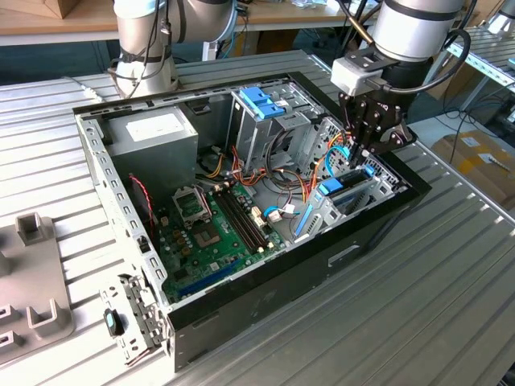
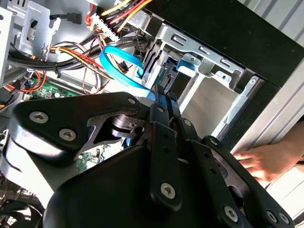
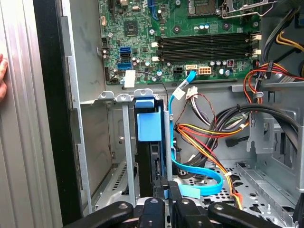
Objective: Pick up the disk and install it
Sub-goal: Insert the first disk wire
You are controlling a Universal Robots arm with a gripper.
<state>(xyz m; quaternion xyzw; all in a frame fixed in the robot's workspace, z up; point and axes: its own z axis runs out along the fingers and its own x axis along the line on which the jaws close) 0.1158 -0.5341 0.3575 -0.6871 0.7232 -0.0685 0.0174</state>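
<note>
The disk stands on edge in the drive bay at the corner of the open computer case, on the exterior view's right. Its light blue carrier rail frames it, and a blue tab of the disk shows in the exterior view. My gripper reaches down from above with its black fingers close together, shut at the end of the light blue cable. The gripper sits just above the bay.
The green motherboard lies on the case floor. Blue and coloured cables run beside the bay. A tall metal cage with a blue bracket stands behind. A person's hand rests outside the case wall. Grey fixtures sit at the exterior view's left.
</note>
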